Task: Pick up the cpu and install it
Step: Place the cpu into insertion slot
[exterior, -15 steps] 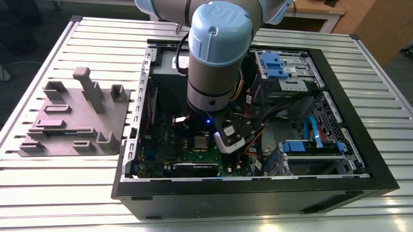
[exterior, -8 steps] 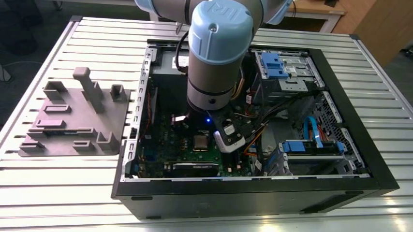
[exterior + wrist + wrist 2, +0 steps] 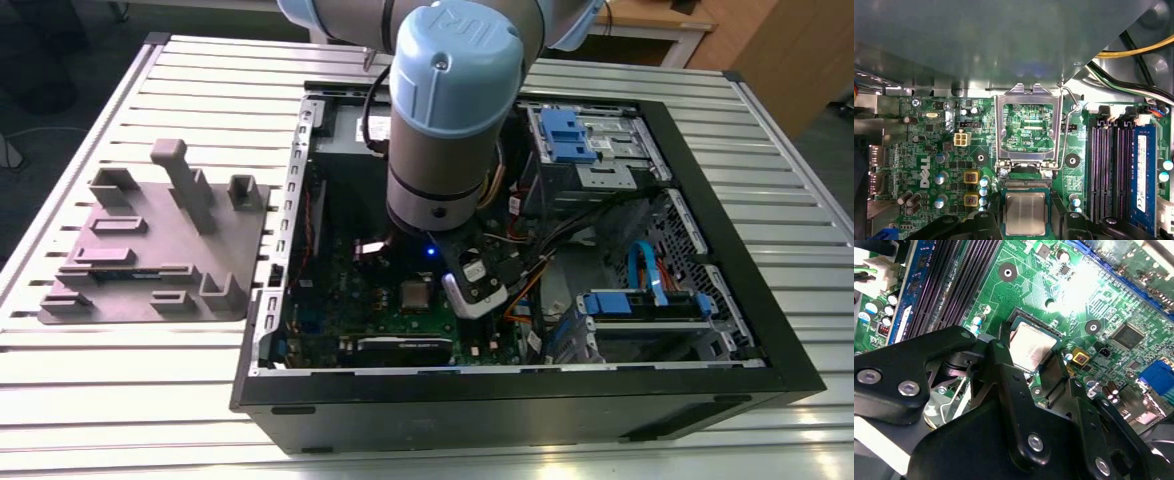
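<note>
I see the arm [image 3: 447, 110] reaching down into the open computer case [image 3: 747, 380], which lies on its side on the slatted table [image 3: 134, 400]. A grey fixture block [image 3: 147, 250] with upright posts sits on the table at the exterior view's left, just beside the case. In the first wrist view the gripper [image 3: 1026, 218] is low over the green motherboard [image 3: 929, 150], directly above the processor socket. The cpu [image 3: 1025, 213] lies flat inside that socket, silvery top facing up, square to the socket walls. I read the jaws as closed on the chip. One of the black fingers [image 3: 985, 222] stands on each side of the socket, and they grip the chip between them. The second wrist view agrees: the cpu [image 3: 1031, 347] is seated between the two fingers [image 3: 999, 370]. The metal socket frame [image 3: 1026, 92] is swung up and open on its hinge just beside the chip, with its wire lever [image 3: 1066, 130] raised alongside. The memory slots [image 3: 1104, 170] run parallel near the socket
</note>
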`<move>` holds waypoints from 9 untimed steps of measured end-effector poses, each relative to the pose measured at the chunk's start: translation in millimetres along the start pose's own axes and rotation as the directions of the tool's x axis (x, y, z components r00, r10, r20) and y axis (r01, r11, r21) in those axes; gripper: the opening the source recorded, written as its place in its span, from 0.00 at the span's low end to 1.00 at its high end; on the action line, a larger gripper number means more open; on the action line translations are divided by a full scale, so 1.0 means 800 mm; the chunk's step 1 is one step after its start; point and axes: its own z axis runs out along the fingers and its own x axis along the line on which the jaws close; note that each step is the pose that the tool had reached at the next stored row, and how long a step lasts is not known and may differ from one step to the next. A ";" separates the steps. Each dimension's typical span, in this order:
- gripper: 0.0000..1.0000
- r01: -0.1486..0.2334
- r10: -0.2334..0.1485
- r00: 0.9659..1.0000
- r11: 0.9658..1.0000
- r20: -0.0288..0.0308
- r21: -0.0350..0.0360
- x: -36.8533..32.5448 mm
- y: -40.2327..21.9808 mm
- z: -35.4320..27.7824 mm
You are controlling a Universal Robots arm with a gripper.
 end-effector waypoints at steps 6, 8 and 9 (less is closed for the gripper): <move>0.47 0.000 0.000 1.000 1.000 0.000 0.000 -0.0007 0.0007 0.0005; 0.47 0.000 0.000 1.000 1.000 0.000 0.000 -0.0008 0.0006 0.0009; 0.47 0.000 0.000 1.000 1.000 0.000 0.000 -0.0008 0.0006 0.0012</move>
